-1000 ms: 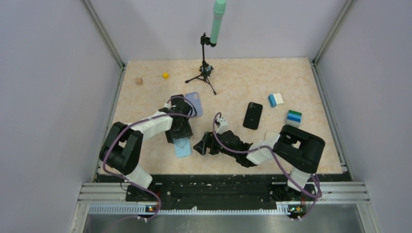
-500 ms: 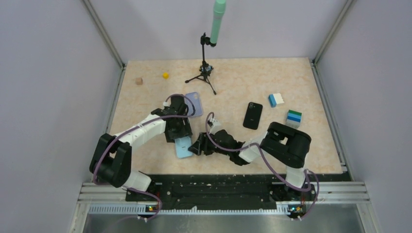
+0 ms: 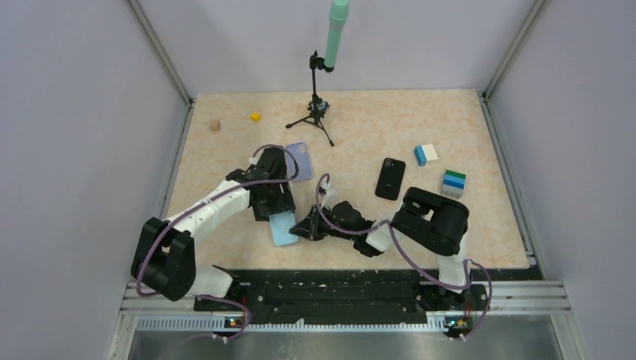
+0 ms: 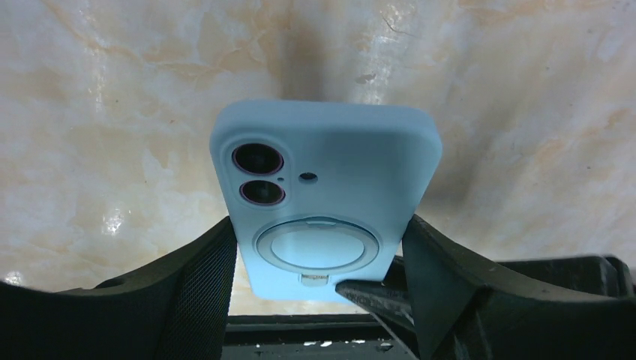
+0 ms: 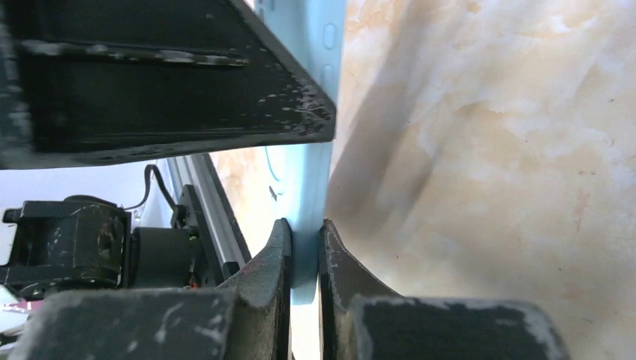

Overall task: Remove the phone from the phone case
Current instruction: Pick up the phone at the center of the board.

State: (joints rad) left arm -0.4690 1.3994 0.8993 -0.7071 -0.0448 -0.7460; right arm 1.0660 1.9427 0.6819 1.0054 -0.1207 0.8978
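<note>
Between the fingers point(image 5: 276, 255) of the right gripper point(image 5: 304, 238), the right edge of the blue phone case point(image 4: 326, 172) is being pinched, that arm lying low and reaching left. The left gripper point(image 4: 322, 259) is clamping the case's long sides from the far end. The phone point(image 4: 257, 159) is sitting inside it, lenses up, near the table's point(image 3: 360, 135) near edge.

I count two arms on my rig: the left arm point(image 3: 214, 204) and the right arm point(image 3: 433, 219). Four phone-shaped things: one light blue cased phone point(image 3: 283, 228), one lavender slab point(image 3: 301, 155), two black phones point(image 3: 390, 178). Two small cubes, a yellow cube point(image 3: 256, 116) and a tan cube point(image 3: 214, 125). Two banded blocks, a blue-and-white block point(image 3: 425, 154) and a green-blue-white block point(image 3: 453, 182). One tripod point(image 3: 318, 109)
</note>
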